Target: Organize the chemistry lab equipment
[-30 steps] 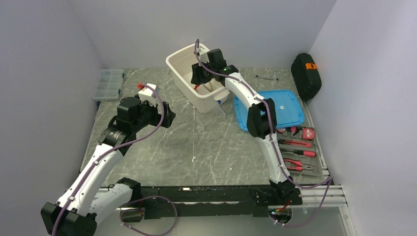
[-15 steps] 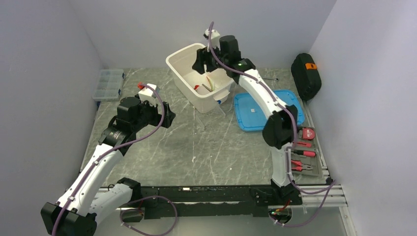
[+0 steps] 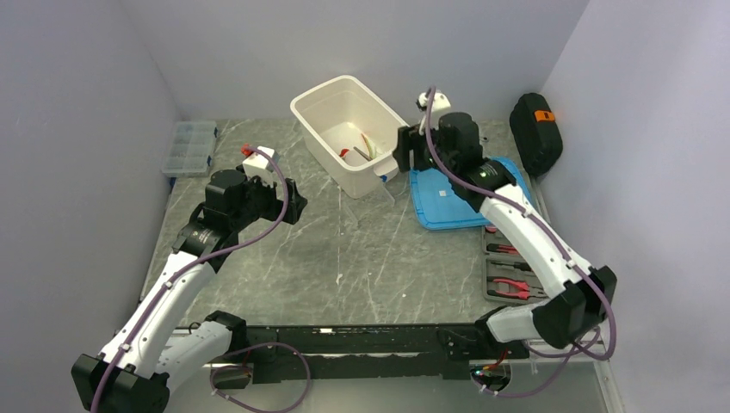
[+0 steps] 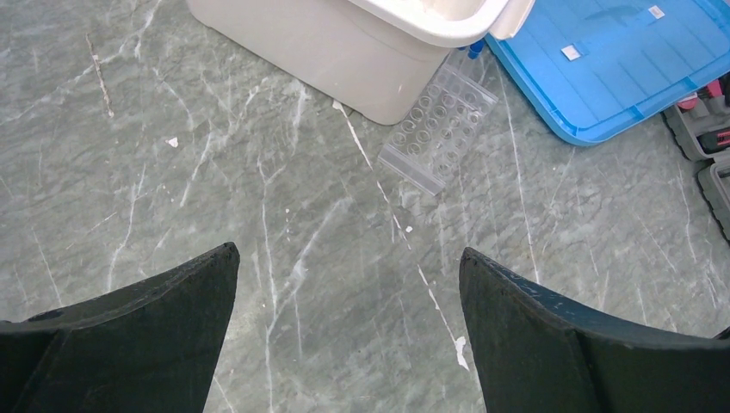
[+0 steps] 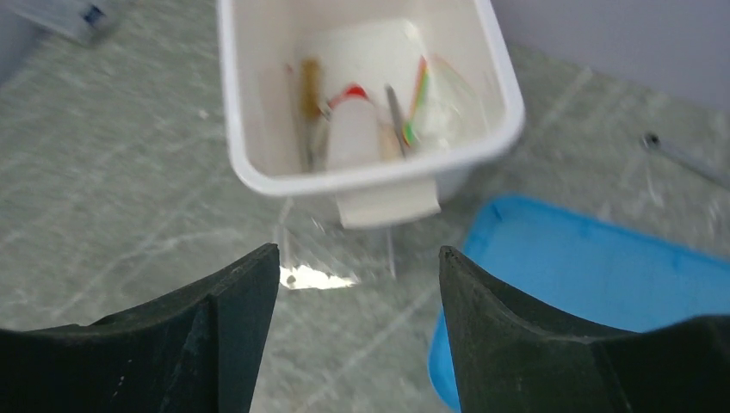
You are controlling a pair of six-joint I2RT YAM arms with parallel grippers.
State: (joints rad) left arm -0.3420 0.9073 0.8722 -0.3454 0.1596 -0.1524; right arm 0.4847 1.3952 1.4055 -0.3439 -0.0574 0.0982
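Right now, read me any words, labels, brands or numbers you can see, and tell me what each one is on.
No text can be read in any view.
The white stickers on the blue lid: too small to read.
The orange patch on the black bag: too small to read.

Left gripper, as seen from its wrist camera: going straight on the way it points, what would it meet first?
Probably the bare table: the left gripper, jaws open, aims at marble short of the clear tube rack and white bin. Depth is hard to judge.
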